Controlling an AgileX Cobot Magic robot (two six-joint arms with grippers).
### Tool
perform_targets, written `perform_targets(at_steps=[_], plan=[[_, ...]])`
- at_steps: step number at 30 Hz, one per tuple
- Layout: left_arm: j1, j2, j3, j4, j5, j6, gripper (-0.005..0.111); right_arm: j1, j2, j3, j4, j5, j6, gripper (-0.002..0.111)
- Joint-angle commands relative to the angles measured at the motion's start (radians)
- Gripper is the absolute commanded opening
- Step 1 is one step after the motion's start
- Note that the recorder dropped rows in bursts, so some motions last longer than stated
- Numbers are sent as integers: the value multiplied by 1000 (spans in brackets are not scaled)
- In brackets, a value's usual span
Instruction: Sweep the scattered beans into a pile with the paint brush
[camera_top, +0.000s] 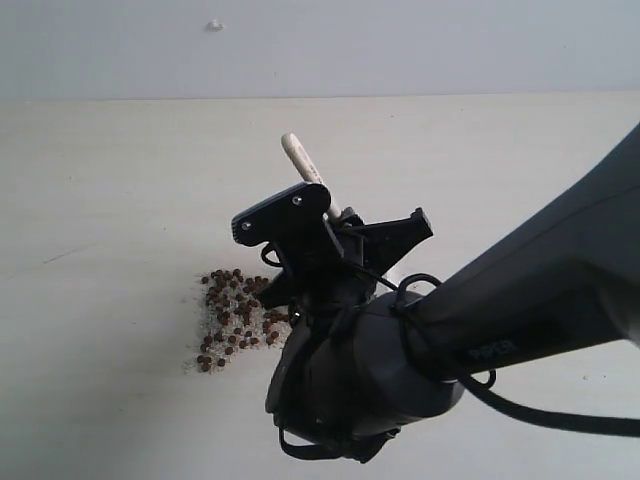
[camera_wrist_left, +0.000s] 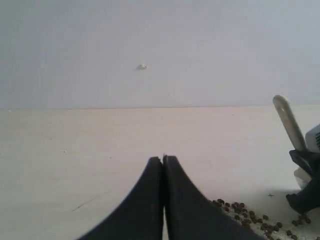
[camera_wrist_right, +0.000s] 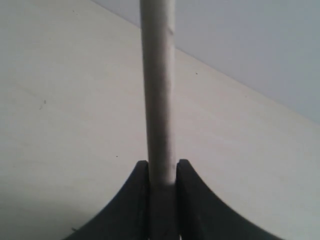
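Note:
The reddish-brown beans (camera_top: 232, 318) lie in one loose clump with white grains on the pale table, just left of my right arm. My right gripper (camera_wrist_right: 163, 164) is shut on the paint brush (camera_top: 303, 162) handle, which sticks up and away behind the gripper head; its bristles and metal band are hidden by the arm. The handle (camera_wrist_right: 159, 90) fills the middle of the right wrist view. My left gripper (camera_wrist_left: 163, 159) is shut and holds nothing; it does not show in the exterior view. From the left wrist view the beans (camera_wrist_left: 250, 216) and the brush handle (camera_wrist_left: 289, 122) show off to one side.
The pale wooden table (camera_top: 120, 200) runs back to a grey wall with a small white knob (camera_top: 214, 25). My right arm (camera_top: 480, 330) covers the near right part of the table and the pile's right edge.

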Motion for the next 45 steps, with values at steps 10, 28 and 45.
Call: perform_targets(at_steps=[10, 28, 45], plan=[[-5, -7, -2, -10, -9, -5, 0, 1, 0, -88, -8, -163, -42, 0], [-5, -7, -2, -10, -9, -5, 0, 77, 0, -181, 20, -195, -31, 0], [-5, -7, -2, -10, -9, -5, 0, 127, -90, -260, 165, 106, -346, 0]])
